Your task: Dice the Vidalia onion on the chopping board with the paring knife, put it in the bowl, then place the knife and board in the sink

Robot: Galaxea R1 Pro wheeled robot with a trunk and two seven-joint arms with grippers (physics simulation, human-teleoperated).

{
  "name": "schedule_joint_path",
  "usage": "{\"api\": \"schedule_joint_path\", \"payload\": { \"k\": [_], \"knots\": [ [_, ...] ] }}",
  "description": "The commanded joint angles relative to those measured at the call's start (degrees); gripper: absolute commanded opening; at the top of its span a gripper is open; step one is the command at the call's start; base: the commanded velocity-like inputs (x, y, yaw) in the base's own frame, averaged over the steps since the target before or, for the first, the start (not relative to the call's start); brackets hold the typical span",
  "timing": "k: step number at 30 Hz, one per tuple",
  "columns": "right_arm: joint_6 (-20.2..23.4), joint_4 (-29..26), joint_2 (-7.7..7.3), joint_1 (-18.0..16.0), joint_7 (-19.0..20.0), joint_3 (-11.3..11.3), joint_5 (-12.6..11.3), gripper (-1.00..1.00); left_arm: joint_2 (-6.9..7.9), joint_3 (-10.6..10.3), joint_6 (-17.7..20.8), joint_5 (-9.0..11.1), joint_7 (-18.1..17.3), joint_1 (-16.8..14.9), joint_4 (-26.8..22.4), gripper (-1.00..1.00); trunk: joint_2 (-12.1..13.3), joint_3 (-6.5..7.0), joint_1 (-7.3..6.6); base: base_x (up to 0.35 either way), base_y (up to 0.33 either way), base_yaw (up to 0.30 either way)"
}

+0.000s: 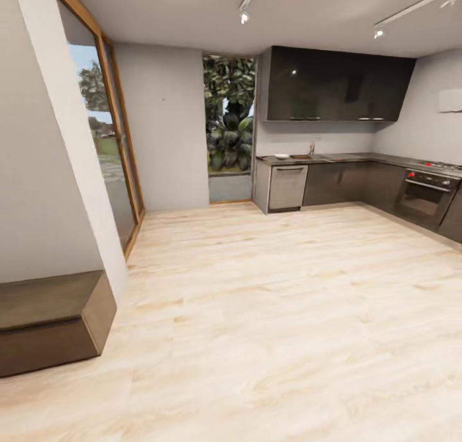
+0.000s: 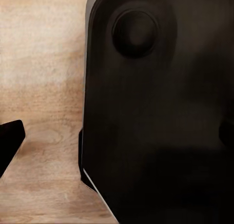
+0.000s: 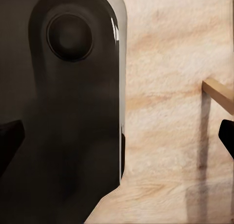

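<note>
The left gripper (image 2: 119, 136) points down, one dark fingertip (image 2: 10, 138) showing at the frame edge, the robot's black base (image 2: 156, 112) beside it. The right gripper (image 3: 119, 136) also hangs downward, fingertips (image 3: 226, 136) spread wide apart, only the black base and floor between them.

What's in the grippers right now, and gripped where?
Nothing is held. In each wrist view the fingertips sit far apart at the picture's edges, with only the robot's black base and wood floor between them. The countertop is still across the room.
</note>
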Motion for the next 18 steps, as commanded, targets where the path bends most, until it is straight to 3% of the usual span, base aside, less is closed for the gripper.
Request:
{"api": "schedule_joint_path", "payload": {
  "k": [1, 8, 18],
  "knots": [
    [-0.21, 0.08, 0.0, -0.06, -0.02, 0.02, -0.03, 1.0, -0.01, 0.41, -0.07, 0.01, -0.03, 0.04, -0.09, 1.0, -0.02, -0.04, 0.04, 0.342, 0.0, -0.272],
    [-0.22, 0.08, 0.0, -0.06, -0.01, 0.02, -0.03, 1.0, -0.01, 0.39, -0.07, 0.01, -0.03, 0.04, -0.09, 1.0, -0.02, -0.04, 0.04, 0.342, 0.0, -0.235],
    [-0.22, 0.08, 0.0, -0.07, -0.02, 0.02, -0.03, 1.0, -0.01, 0.42, -0.07, 0.01, -0.03, 0.04, -0.09, 1.0, -0.02, -0.04, 0.04, 0.342, 0.0, -0.035]
  ]
}}
